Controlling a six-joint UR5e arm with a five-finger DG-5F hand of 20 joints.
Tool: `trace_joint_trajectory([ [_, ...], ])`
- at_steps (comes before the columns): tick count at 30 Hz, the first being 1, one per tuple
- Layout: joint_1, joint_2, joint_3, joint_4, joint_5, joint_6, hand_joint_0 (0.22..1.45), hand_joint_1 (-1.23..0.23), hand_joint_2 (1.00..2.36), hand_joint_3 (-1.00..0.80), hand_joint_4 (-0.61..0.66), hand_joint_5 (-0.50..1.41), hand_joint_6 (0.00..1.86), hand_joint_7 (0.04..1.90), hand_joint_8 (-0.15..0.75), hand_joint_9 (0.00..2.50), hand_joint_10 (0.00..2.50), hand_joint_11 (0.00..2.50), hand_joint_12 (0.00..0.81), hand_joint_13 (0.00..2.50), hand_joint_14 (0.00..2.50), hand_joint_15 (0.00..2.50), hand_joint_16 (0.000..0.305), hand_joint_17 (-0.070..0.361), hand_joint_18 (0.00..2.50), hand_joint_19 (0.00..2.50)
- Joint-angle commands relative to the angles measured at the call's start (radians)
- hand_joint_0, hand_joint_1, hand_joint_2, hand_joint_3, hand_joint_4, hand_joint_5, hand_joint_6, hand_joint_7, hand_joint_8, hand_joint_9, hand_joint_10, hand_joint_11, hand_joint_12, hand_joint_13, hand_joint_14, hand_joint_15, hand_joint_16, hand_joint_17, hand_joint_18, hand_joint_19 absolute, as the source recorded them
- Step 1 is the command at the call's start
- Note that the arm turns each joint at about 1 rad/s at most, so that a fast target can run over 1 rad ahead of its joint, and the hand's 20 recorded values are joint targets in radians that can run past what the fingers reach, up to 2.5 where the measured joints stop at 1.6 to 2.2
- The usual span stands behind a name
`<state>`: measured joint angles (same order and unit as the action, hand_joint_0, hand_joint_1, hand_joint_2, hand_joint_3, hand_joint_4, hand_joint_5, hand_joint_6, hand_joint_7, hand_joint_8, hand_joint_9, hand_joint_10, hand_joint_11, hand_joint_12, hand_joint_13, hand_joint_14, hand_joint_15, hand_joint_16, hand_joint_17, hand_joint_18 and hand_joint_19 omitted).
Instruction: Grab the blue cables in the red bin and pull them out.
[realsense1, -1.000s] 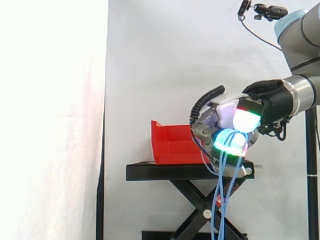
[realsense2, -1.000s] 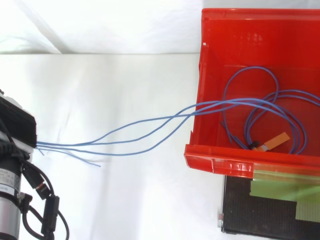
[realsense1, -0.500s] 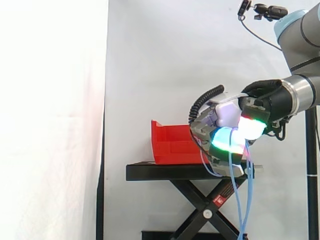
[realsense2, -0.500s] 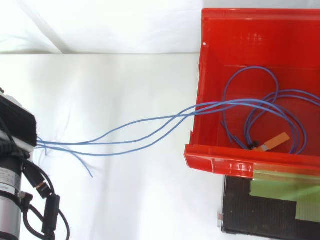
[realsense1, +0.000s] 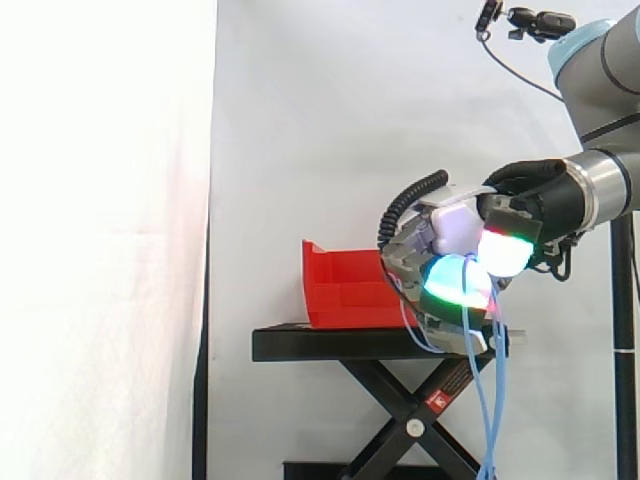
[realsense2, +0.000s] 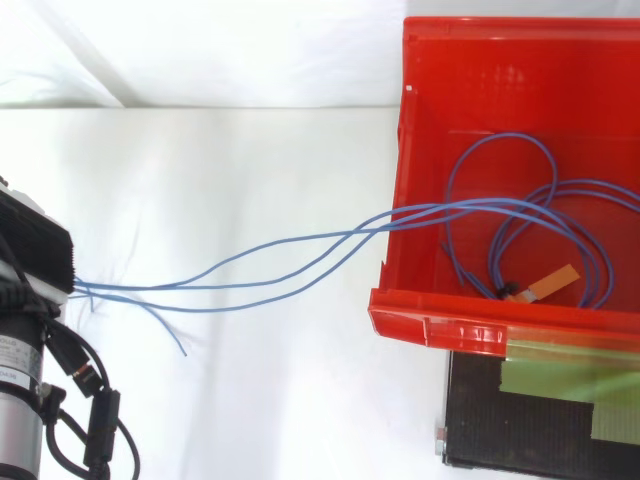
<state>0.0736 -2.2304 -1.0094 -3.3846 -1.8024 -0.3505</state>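
Sitting on the black stand (realsense1: 350, 343), the red bin (realsense2: 430, 315) faces the hand (realsense1: 450, 240), whose fingers are clamped on the blue cables (realsense2: 440, 208); loops lie in the bin, strands spanning its wall. Pull steadily straight away (snagged loops could drag the bin).

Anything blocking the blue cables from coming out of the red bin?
Nothing solid that I can see. The hand is shut on the blue cables, which pass over the red bin's side wall. Their loops lie on the bin floor by a tan tag; that end might catch on the wall.
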Motion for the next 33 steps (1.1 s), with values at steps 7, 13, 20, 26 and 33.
trace_joint_trajectory([
  [7,0.002,0.000,0.000,-0.001,0.000,0.000,0.90,-0.90,1.00,-1.00,0.27,0.35,1.21,0.12,0.312,0.73,1.13,0.98,0.333,1.09,1.52,0.85,0.044,0.098,0.81,1.03],
  [13,0.000,0.000,0.000,-0.001,0.000,0.000,0.87,-0.88,1.00,-1.00,0.29,0.38,1.17,0.15,0.318,0.75,1.06,1.01,0.342,1.09,1.51,0.86,0.044,0.099,0.80,1.03],
  [20,0.000,0.000,0.000,-0.001,0.000,0.000,0.82,-0.85,1.00,-1.00,0.32,0.42,1.11,0.17,0.332,0.76,1.01,1.03,0.351,1.10,1.48,0.87,0.045,0.102,0.80,1.03],
  [26,0.000,0.000,0.000,-0.001,0.000,0.000,0.78,-0.83,1.00,-1.00,0.33,0.45,1.10,0.18,0.344,0.78,1.00,1.03,0.355,1.11,1.48,0.85,0.047,0.105,0.81,1.02],
  [33,0.000,0.000,0.000,-0.001,0.000,0.000,0.75,-0.82,1.00,-1.00,0.35,0.48,1.09,0.19,0.356,0.80,0.99,1.03,0.367,1.12,1.49,0.84,0.049,0.109,0.82,1.02],
])
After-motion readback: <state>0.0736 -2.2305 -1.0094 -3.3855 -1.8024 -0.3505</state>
